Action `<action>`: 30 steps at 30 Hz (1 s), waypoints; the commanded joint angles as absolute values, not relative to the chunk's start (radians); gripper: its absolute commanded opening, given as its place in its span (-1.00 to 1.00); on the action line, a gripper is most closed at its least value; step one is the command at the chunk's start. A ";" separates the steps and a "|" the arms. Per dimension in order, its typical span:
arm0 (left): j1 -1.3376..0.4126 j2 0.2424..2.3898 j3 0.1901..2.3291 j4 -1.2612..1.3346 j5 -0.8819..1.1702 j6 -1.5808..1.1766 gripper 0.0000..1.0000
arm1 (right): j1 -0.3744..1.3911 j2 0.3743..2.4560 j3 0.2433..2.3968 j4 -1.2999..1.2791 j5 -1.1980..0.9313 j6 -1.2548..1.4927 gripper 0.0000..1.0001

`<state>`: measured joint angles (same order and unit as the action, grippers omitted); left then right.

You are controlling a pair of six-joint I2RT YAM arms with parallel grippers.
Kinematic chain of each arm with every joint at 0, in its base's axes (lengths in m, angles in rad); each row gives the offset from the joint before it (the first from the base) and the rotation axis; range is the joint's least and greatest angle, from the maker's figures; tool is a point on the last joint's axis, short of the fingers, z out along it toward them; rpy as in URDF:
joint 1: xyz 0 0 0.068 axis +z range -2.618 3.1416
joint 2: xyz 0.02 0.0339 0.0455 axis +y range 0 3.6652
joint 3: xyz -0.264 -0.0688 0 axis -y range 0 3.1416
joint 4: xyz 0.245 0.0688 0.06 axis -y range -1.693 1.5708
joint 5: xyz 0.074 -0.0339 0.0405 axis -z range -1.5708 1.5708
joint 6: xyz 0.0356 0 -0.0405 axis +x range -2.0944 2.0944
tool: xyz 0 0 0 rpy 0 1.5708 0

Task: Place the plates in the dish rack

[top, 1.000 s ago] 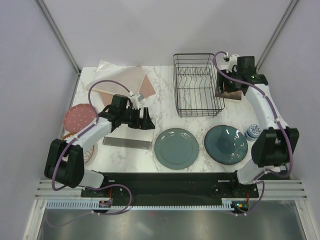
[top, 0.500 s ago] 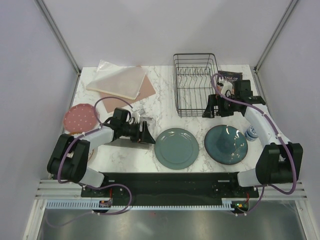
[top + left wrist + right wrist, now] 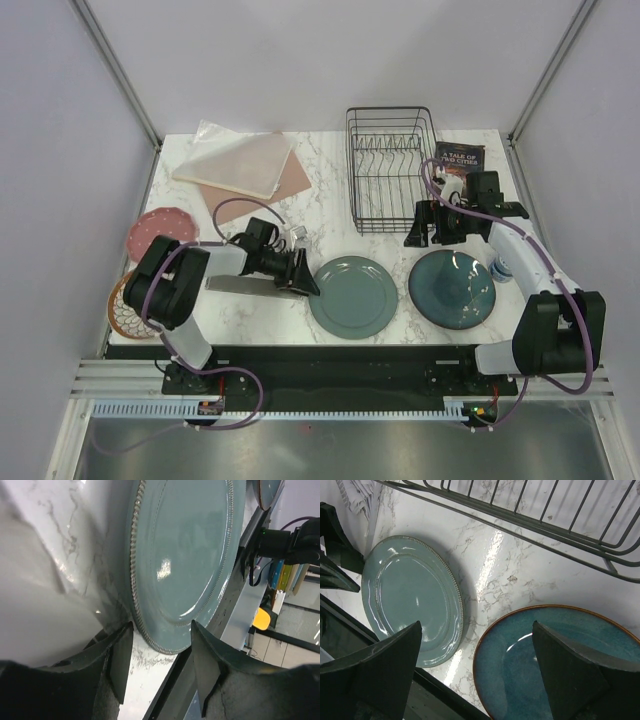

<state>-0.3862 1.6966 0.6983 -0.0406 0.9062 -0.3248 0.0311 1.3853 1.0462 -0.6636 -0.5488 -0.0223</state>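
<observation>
The teal-green plate (image 3: 352,296) lies flat at front centre, the dark blue plate (image 3: 452,288) to its right. The pink speckled plate (image 3: 155,232) and the patterned whitish plate (image 3: 122,307) lie at the left, partly hidden by the left arm. The empty black dish rack (image 3: 393,168) stands at the back. My left gripper (image 3: 303,275) is open, low at the teal plate's left rim (image 3: 150,630), with the rim just ahead of its fingers (image 3: 119,660). My right gripper (image 3: 432,225) is open and empty, hovering between the rack's front wires (image 3: 545,515) and the blue plate (image 3: 560,660).
A book (image 3: 459,158) lies right of the rack. A small blue-and-white round object (image 3: 505,263) sits by the blue plate. A pinkish sheet with a plastic bag (image 3: 250,165) lies at back left. A grey metal strip (image 3: 250,285) lies under the left arm.
My left gripper has slid right and down to the teal plate's rim. My right arm has swung from beside the rack to its front, above the blue plate.
</observation>
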 commanded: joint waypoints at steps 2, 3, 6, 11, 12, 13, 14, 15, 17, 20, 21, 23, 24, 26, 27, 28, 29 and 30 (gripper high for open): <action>-0.439 1.790 0.768 -0.009 0.948 -0.319 0.09 | 0.037 1.344 1.011 -0.647 -0.558 -0.058 0.96; -0.443 1.804 0.776 -0.009 0.953 -0.319 0.03 | 0.037 1.342 1.006 -0.649 -0.555 -0.066 0.96; -0.446 1.870 0.814 -0.014 0.997 -0.313 -0.47 | 0.037 1.350 0.991 -0.652 -0.566 -0.077 0.96; -0.431 1.891 0.868 -0.045 1.074 -0.242 -0.88 | 0.037 1.381 1.003 -0.687 -0.627 -0.132 0.96; -0.426 1.870 0.870 -0.041 1.081 -0.235 -0.91 | 0.037 1.399 1.008 -0.696 -0.641 -0.143 0.96; -0.411 1.861 0.871 -0.038 1.094 -0.230 -0.94 | 0.035 1.408 1.018 -0.712 -0.653 -0.167 0.96; -0.402 1.852 0.876 -0.034 1.124 -0.226 -0.95 | 0.037 1.419 1.023 -0.719 -0.690 -0.179 0.96; -0.391 1.839 0.885 -0.034 1.143 -0.227 -0.95 | 0.037 1.440 1.031 -0.732 -0.712 -0.195 0.96; -0.359 1.829 0.897 -0.032 1.193 -0.236 -0.95 | 0.040 1.466 1.049 -0.767 -0.777 -0.238 0.96; -0.342 1.819 0.923 -0.069 1.259 -0.226 -0.95 | 0.060 1.520 1.078 -0.827 -0.822 -0.309 0.96; -0.342 1.821 0.934 -0.080 1.279 -0.218 -0.95 | 0.069 1.541 1.084 -0.842 -0.840 -0.333 0.96; -0.342 1.830 0.943 -0.095 1.362 -0.206 -0.95 | 0.096 1.557 1.101 -0.880 -0.848 -0.379 0.96; -0.342 1.835 0.956 -0.121 1.380 -0.201 -0.95 | 0.104 1.563 1.103 -0.887 -0.851 -0.388 0.96; -0.342 1.836 0.962 -0.139 1.422 -0.176 -0.95 | 0.124 1.569 1.104 -0.893 -0.850 -0.399 0.96; -0.344 1.836 0.966 -0.152 1.436 -0.170 -0.95 | 0.129 1.572 1.101 -0.893 -0.847 -0.399 0.96; -0.342 1.836 0.969 -0.158 1.451 -0.167 -0.95 | 0.135 1.572 1.100 -0.893 -0.845 -0.399 0.96; -0.342 1.836 0.973 -0.166 1.494 -0.167 -0.95 | 0.137 1.572 1.100 -0.893 -0.845 -0.399 0.96; -0.341 1.841 0.991 -0.182 1.520 -0.164 -0.95 | 0.140 1.569 1.098 -0.893 -0.845 -0.399 0.96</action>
<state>-0.3397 1.8816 0.9283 -0.1284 1.2499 -0.2119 0.1291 1.5692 1.0649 -0.8654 -0.7959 -0.3382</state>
